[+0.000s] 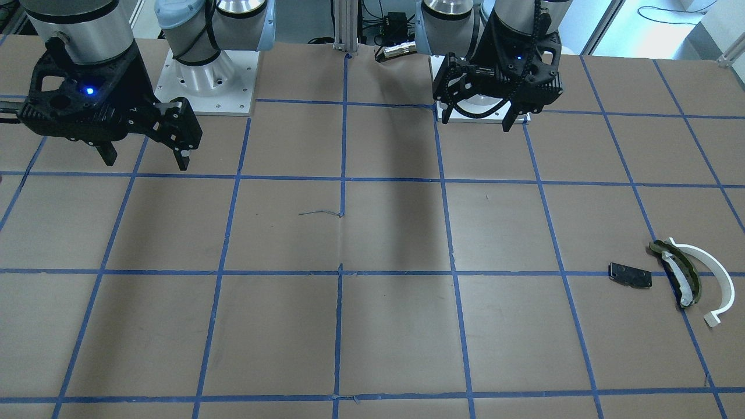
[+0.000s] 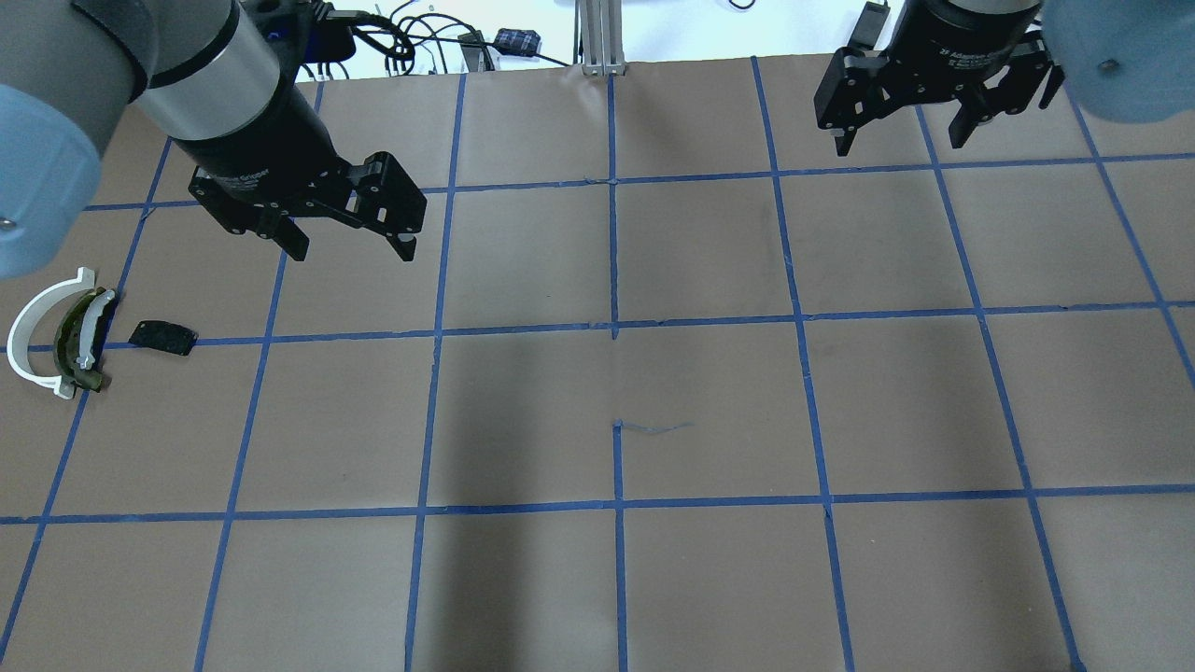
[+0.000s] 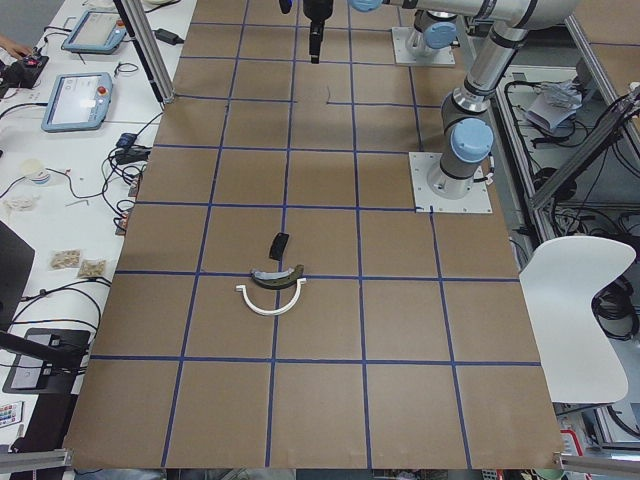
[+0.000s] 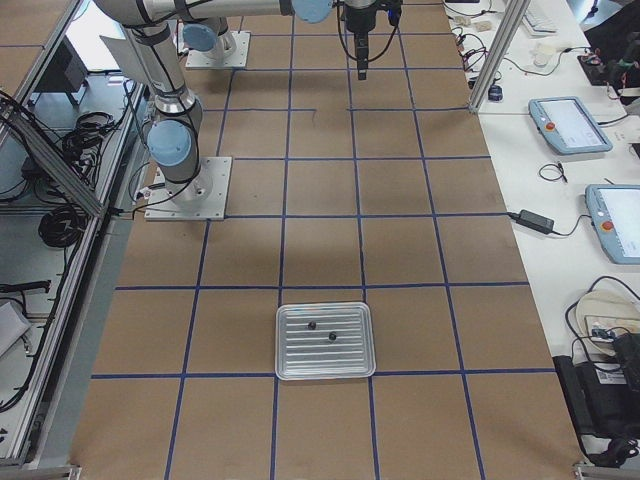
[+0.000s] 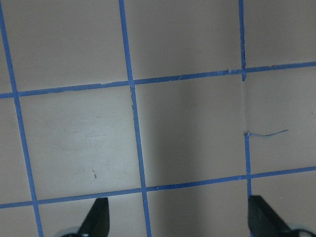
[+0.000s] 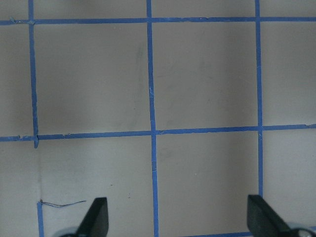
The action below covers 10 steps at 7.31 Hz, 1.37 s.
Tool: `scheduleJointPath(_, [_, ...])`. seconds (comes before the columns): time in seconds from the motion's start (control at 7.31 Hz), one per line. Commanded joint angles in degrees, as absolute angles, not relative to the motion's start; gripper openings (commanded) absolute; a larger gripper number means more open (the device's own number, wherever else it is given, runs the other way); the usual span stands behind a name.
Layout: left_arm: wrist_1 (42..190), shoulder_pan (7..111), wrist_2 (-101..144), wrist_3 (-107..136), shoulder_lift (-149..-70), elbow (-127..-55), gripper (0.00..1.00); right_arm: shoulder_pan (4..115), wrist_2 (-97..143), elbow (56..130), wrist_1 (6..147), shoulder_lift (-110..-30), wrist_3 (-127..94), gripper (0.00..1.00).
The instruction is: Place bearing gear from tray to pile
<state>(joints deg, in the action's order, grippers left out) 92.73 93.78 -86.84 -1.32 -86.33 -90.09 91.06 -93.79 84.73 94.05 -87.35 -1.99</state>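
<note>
A silver ribbed tray (image 4: 292, 362) shows only in the exterior right view, near the table's end on my right. Two small dark round parts (image 4: 311, 326) (image 4: 333, 337) lie in it, too small to tell which is the bearing gear. The pile lies at my far left: a white half-ring arc (image 2: 28, 345), an olive-and-black curved piece (image 2: 77, 338) and a flat black plate (image 2: 162, 337). My left gripper (image 2: 352, 252) is open and empty, above the paper to the right of the pile. My right gripper (image 2: 900, 145) is open and empty, high at the back right.
Brown paper with a blue tape grid (image 2: 616, 327) covers the table. The arm bases (image 1: 204, 87) stand on white plates at the robot's edge. A metal post (image 2: 602, 37) and cables stand at the far edge. Tablets and cables lie on a side bench (image 4: 570, 125).
</note>
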Motion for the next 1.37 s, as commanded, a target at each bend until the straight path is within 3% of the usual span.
scheduleJointPath(0.0, [92.72,93.69,-86.84,-1.32,-86.31,-90.09,1.00,90.97,-93.78,84.64,93.78,-87.54,-1.85,1.00])
scheduleJointPath(1.23, [92.55,93.43,-87.01,-1.23,-86.48,-89.74,1.00,89.57,-89.72,83.77,94.48,-88.33,5.74,1.00])
